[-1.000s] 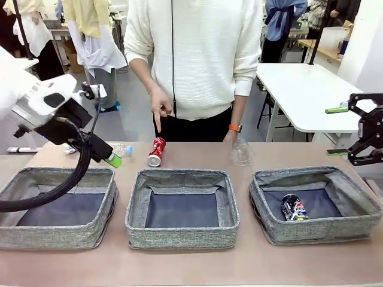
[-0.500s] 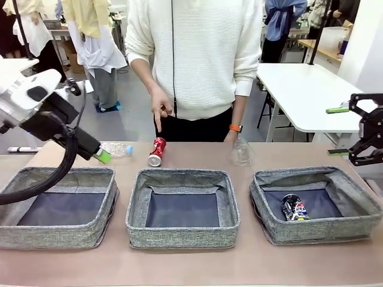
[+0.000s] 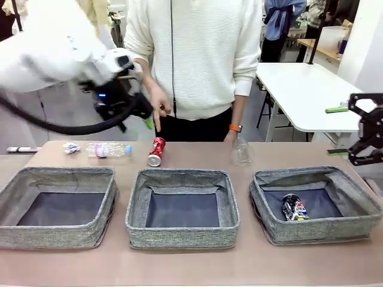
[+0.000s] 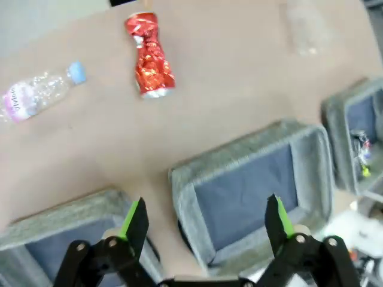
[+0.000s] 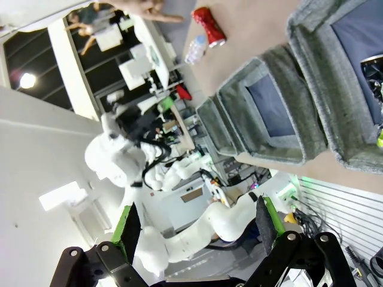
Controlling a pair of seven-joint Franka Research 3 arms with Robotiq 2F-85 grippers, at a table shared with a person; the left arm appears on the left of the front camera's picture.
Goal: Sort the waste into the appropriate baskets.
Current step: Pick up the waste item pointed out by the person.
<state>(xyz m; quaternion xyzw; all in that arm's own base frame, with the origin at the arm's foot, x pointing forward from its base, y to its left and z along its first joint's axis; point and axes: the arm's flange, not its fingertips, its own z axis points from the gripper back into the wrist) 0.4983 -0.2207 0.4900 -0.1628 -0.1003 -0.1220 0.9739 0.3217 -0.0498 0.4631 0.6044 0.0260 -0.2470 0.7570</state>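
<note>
Left gripper (image 4: 205,218), spread wide and empty, hangs above the gap between the left and middle baskets; we see the bow-shaped red metal drink can (image 4: 149,57) just ahead, its long axis square to the jaw line.

Ahead of the black, green-padded left gripper (image 4: 206,208), the can (image 4: 149,60) gleams foil red. The clear bottle (image 4: 39,94) beside it carries a pink label and pale blue cap. Nearer the gripper, the baskets (image 4: 239,145) show mottled grey weave (dark grey lining).
</note>
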